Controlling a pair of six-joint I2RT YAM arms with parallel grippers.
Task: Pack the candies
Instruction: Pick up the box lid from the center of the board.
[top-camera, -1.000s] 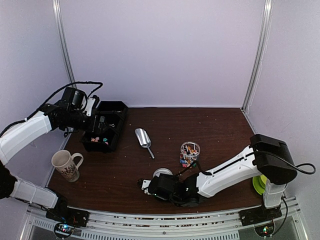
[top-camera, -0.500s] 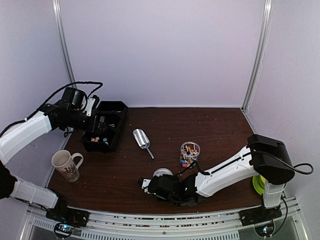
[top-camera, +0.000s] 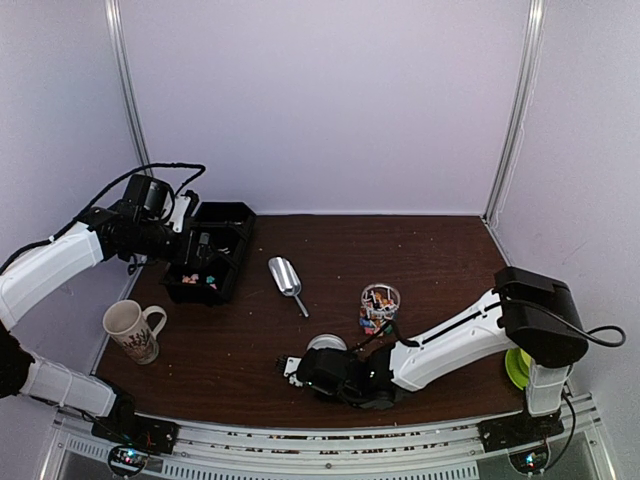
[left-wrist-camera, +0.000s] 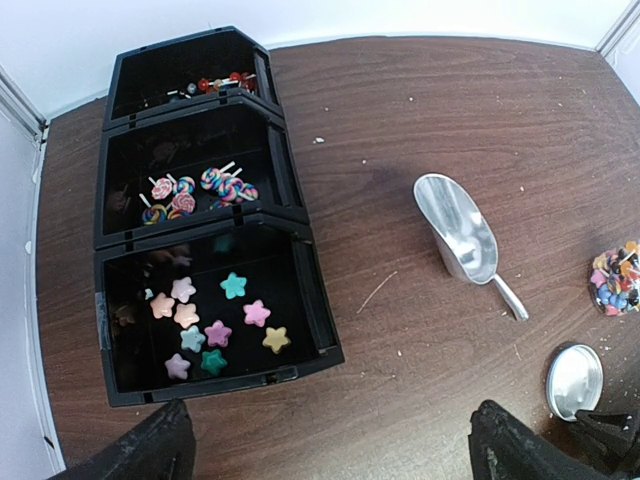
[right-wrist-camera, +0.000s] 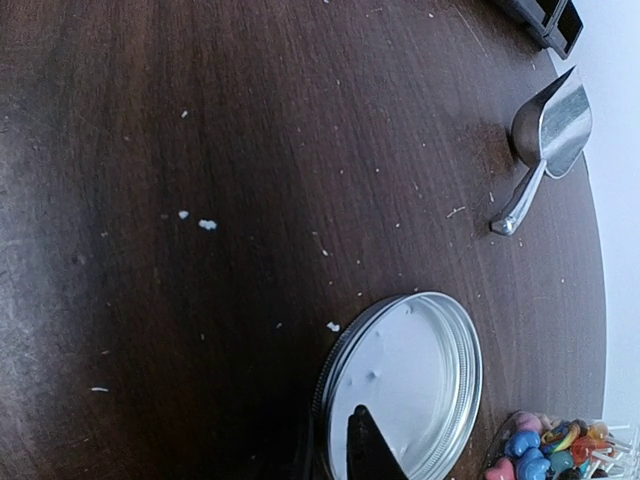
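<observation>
1. Landmark for everything here was the black plastic three-compartment tray (left-wrist-camera: 312, 310) on the dark brown table (top-camera: 450, 250). The small multicoloured candies (left-wrist-camera: 218, 333) sat inside it: pastel stars in the compartment nearest the arms, swirly lollipops in the middle one, a few red bits in the far one.
2. More candies were in a clear round jar (top-camera: 379, 305), well to the right of the tray, with sticks poking out the top.
3. A shiny metal scoop (left-wrist-camera: 460, 240) lay between the tray and that jar, its handle on the side away from the tray.
4. The left hand (left-wrist-camera: 330, 440) hung above the tray's near edge, fingers spread wide, holding nothing.
5. The right hand (right-wrist-camera: 335, 455) was down at a round silver metal lid (right-wrist-camera: 410, 385), lying hollow side up, well right of the tray. One dark fingertip showed over the lid's inside by the rim. Honestly couldn't tell if it was pinching the rim or just sitting there.
6. My guess on handling: the candies look light, hard and tiny, so they'd probably skid out of a straight pinch. The stars seem easier to shovel with the scoop, held by its thin handle. The lollipops could go by the stick.
7. The lid looks thin and stiff. I'd take it across the rim, and it might slide on the table.
</observation>
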